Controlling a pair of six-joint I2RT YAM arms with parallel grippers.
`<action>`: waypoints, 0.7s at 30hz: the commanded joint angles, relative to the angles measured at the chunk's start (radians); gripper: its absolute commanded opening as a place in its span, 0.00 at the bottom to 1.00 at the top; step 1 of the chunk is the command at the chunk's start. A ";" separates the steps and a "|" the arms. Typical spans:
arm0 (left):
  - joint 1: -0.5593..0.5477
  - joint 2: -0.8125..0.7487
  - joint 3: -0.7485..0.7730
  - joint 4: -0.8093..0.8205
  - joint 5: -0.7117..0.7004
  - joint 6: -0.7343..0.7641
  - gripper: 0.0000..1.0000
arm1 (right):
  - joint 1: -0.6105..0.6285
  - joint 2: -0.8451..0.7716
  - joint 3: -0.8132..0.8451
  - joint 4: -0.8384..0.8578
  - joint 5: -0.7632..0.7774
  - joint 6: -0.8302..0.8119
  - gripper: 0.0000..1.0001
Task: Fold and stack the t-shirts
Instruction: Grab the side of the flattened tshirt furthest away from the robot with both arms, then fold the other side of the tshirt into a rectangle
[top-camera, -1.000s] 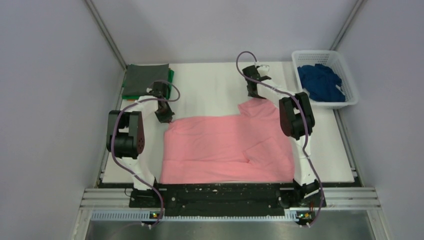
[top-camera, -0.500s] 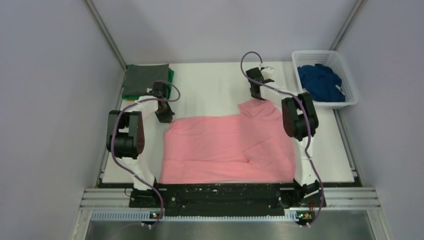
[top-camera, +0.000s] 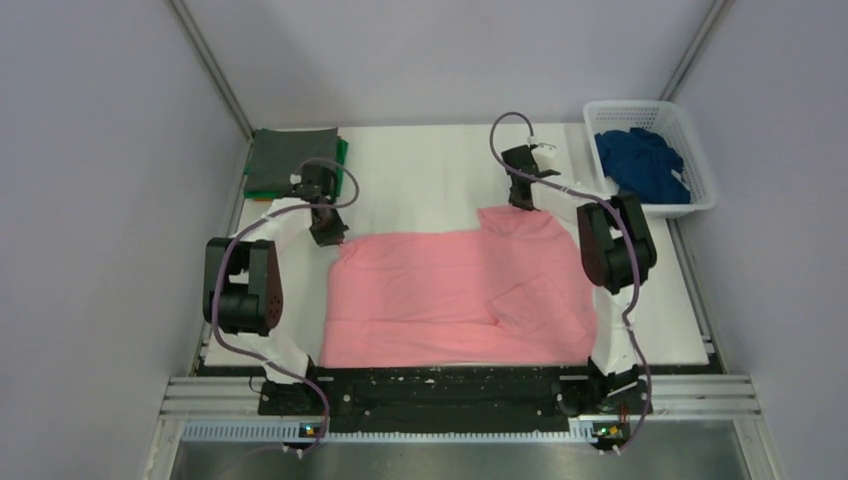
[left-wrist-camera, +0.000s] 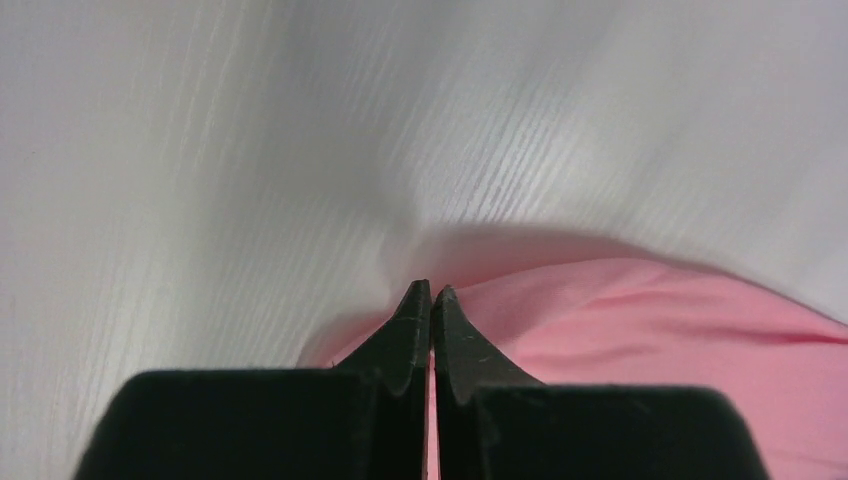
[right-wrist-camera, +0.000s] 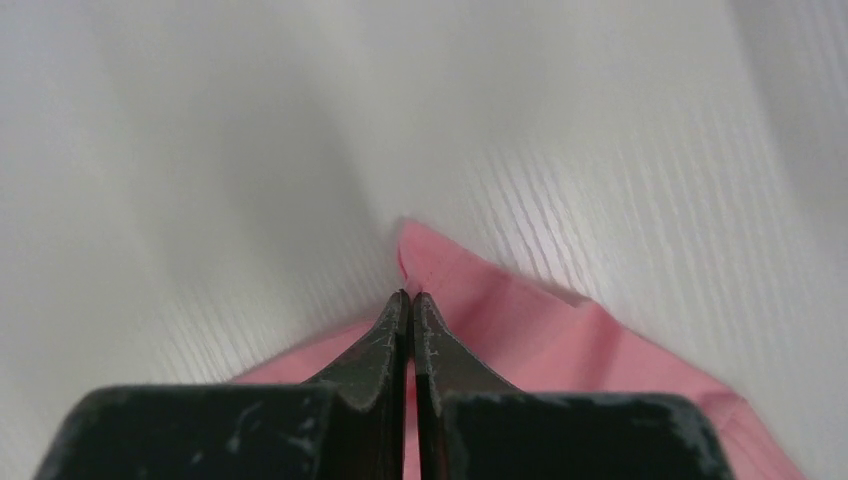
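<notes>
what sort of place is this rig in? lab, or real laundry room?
Probably a robot lab cell, not a home: plain grey panel walls, a left arm and right arm bolted to a metal rail, and a white table with one pink t-shirt spread out.

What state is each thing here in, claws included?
pink shirt: spread flat, one sleeve folded in.
blue shirt: crumpled in the basket.
grey shirt: folded, atop a green shirt.
basket: upright, holding the blue shirt.
left gripper: shut on the pink shirt's far edge.
right gripper: shut on its far corner.
</notes>
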 joint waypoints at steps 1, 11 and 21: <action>-0.011 -0.115 -0.035 0.023 0.006 -0.014 0.00 | -0.004 -0.215 -0.111 0.051 -0.037 -0.046 0.00; -0.054 -0.324 -0.199 0.051 0.004 -0.048 0.00 | 0.023 -0.613 -0.486 0.117 -0.160 -0.060 0.00; -0.064 -0.563 -0.361 0.033 0.001 -0.091 0.00 | 0.042 -1.054 -0.670 -0.104 -0.173 -0.060 0.00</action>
